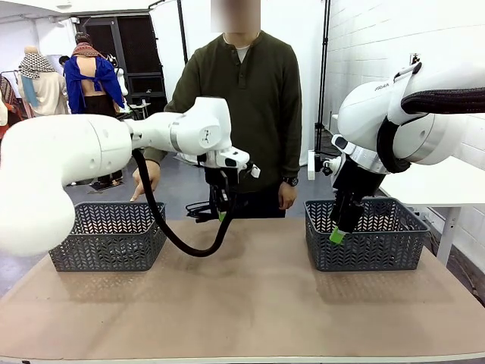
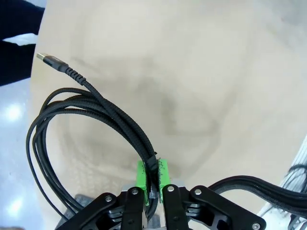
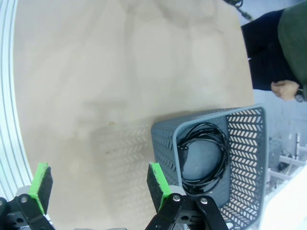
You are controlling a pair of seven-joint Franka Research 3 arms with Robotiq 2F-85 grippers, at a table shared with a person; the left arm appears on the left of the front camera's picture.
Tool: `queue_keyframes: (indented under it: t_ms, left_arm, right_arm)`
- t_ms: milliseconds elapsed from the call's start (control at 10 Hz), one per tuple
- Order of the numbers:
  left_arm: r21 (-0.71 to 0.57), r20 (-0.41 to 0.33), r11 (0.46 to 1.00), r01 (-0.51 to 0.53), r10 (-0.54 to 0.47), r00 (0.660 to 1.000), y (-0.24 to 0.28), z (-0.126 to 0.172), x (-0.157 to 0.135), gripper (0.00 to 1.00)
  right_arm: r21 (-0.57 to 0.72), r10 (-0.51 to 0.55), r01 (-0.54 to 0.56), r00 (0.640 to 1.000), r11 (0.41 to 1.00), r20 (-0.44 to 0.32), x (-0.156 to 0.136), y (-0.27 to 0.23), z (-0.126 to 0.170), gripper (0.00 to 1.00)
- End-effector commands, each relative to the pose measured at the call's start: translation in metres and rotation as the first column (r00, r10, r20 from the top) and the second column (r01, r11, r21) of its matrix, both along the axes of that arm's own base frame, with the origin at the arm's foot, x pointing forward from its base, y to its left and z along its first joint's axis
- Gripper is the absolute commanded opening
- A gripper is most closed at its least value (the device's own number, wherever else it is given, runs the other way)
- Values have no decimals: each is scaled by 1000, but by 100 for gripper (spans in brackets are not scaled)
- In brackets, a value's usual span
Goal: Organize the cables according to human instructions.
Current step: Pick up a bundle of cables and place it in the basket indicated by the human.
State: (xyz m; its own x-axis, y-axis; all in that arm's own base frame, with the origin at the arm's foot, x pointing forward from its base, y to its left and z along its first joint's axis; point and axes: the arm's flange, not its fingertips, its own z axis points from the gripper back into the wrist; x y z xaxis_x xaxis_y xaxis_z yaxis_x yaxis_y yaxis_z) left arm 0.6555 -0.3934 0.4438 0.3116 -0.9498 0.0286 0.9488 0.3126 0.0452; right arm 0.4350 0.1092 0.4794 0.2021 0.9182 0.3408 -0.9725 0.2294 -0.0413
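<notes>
Left gripper [image 2: 153, 184] pinched a looped cable [image 2: 96, 120] above the table [image 1: 250, 303]; right gripper [image 3: 98, 187] hung wide open. Carrying it level toward the person's pointed-at left basket [image 1: 110, 236] would likely avoid snags.

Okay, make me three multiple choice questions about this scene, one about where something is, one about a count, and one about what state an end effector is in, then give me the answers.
1. Where does the coiled cable in the right wrist view lie?
A. On the bare table
B. In a grey basket
C. In the person's hand

2. How many grey baskets stand on the table?
A. One
B. Two
C. Three

3. What is the left end effector doing?
A. Open over a basket
B. Shut on nothing
C. Shut on a cable bundle

Answers:
1. B, the cable rests inside the basket.
2. B, a left basket and a right one.
3. C, the left end effector pinches the looped cable bundle between green pads.
</notes>
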Motion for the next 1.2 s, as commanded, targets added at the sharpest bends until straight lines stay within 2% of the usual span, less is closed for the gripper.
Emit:
queue_keyframes:
  t_ms: [0,300,500,800,1100]
  left_arm:
    - [54,6,994,96,-96,995,14,30,-27,0]
    - [138,0,977,164,-165,986,36,79,-47,0]
    - [150,19,978,141,-146,989,59,97,-58,0]
    - [59,36,986,158,-160,986,108,116,-80,0]
    - [69,67,974,215,-219,973,150,120,-98,0]
  right_arm:
    - [-8,-13,13,1000,1000,2,3,1,0,100]
    - [-8,-13,13,1000,1000,2,3,1,0,100]
    - [-8,-13,13,1000,1000,2,3,1,0,100]
    - [-8,-13,13,1000,1000,2,3,1,0,100]
    - [-8,-13,13,1000,1000,2,3,1,0,100]
